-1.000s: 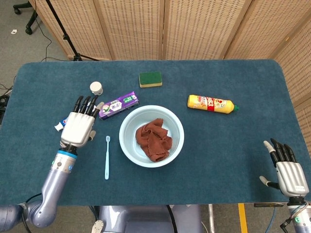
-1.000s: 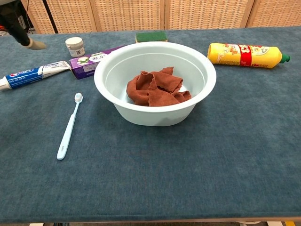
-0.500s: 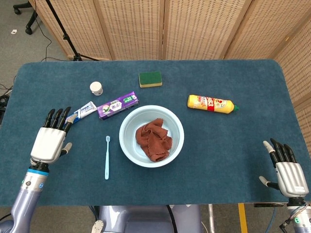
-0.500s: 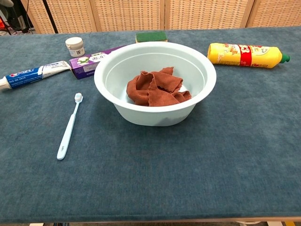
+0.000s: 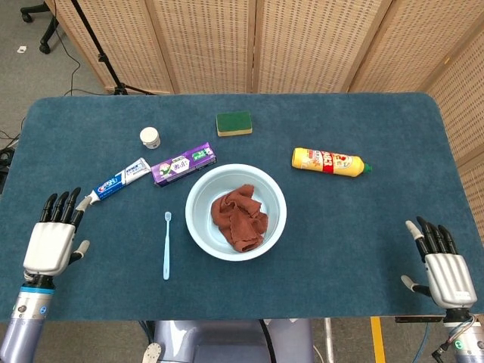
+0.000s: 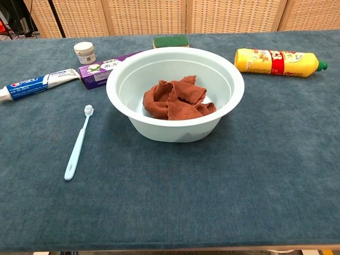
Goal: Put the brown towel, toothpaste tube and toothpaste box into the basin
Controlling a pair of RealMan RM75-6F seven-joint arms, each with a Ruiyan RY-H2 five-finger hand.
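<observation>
At the far left, the left hand (image 5: 51, 243) is seen low at the table's near edge, released, its fingers straight and slightly apart, with nothing held. Just beyond its fingertips the toothpaste tube (image 5: 116, 180) lies flat on the blue table (image 5: 363, 249), cap end nearest the hand; a red and blue logo is printed on it, too small to be read with certainty. Further from that hand, the purple toothpaste box (image 5: 184, 164) lies on its long side, its near end almost touching the tube; white characters are printed on it but cannot be made out. A small white jar (image 5: 150, 137) stands behind the tube. A light blue toothbrush (image 5: 166, 245) is laid between the left hand and the basin (image 5: 199, 227).

The brown towel (image 5: 240, 217) is already crumpled inside the basin, so that part of the task is judged done; tube and box are not yet in. A green sponge (image 5: 234, 123) sits beyond the basin. Toward the right hand (image 5: 441, 268), a yellow bottle (image 5: 330, 161) with a red label band lies on its side, its writing illegible. The right hand is parked at the near right edge, empty, fingers extended, well apart from everything.
</observation>
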